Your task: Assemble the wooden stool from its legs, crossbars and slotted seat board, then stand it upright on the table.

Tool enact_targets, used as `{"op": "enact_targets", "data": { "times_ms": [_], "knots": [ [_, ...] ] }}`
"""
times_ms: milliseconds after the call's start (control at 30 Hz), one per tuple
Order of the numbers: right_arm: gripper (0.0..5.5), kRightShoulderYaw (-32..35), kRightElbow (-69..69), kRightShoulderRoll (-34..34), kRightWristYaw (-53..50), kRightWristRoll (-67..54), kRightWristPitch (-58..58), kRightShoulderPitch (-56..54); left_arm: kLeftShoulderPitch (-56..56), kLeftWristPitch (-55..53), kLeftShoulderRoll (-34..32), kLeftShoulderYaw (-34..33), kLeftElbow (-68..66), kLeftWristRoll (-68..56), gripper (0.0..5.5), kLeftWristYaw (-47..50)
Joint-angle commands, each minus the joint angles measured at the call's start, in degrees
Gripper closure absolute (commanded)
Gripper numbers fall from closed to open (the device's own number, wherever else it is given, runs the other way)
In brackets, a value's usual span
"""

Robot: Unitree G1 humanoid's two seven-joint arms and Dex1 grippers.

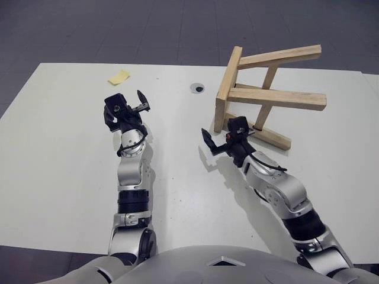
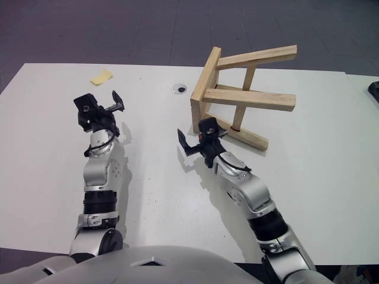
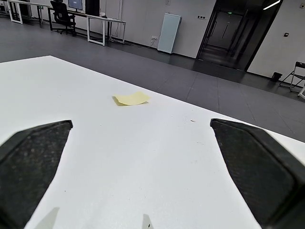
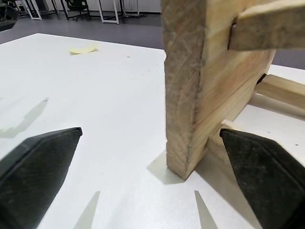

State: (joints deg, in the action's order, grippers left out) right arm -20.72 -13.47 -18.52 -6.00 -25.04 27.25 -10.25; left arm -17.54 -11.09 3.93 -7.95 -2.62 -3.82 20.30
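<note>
Jaws apart; white table (image 1: 59,177), grey floor (image 1: 118,29)

Stool (image 1: 266,94) lies on its side at the far right of the table (image 1: 59,177), with its seat board (image 1: 228,89) on edge at the left end and its legs pointing right. Right gripper (image 1: 224,135) sits just before the board's near corner. Cable hole (image 1: 198,88) lies just left of the board. Paper note (image 1: 119,77) lies farther left, behind the left gripper (image 1: 127,105).
</note>
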Motion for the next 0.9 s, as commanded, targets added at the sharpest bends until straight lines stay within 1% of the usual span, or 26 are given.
{"op": "enact_targets", "data": {
  "times_ms": [33,167,400,600,900],
  "knots": [
    [0.11,1.2,6.9,4.6,-0.4,6.8,-4.0,-2.0,-0.9,0.4,0.2,0.2,-1.4,0.4,0.1,-1.0],
    [0.11,1.3,13.9,9.5,-1.1,12.6,-7.1,-4.3,-1.5,0.3,0.0,0.1,-1.7,0.7,0.1,-1.5],
    [0.11,4.9,26.9,17.2,-4.5,19.5,-14.1,-9.6,-1.9,0.4,-0.2,-0.1,-2.6,0.9,0.1,-1.8],
    [1.1,7.6,28.5,19.0,-5.7,23.8,-16.6,-9.5,-1.8,0.4,-0.2,-0.5,-2.7,1.0,0.1,-1.6],
    [2.58,9.1,28.2,21.2,-4.4,26.4,-15.7,-9.7,-1.7,0.0,0.1,-0.5,-2.4,1.1,0.1,-1.5]
  ]
}}
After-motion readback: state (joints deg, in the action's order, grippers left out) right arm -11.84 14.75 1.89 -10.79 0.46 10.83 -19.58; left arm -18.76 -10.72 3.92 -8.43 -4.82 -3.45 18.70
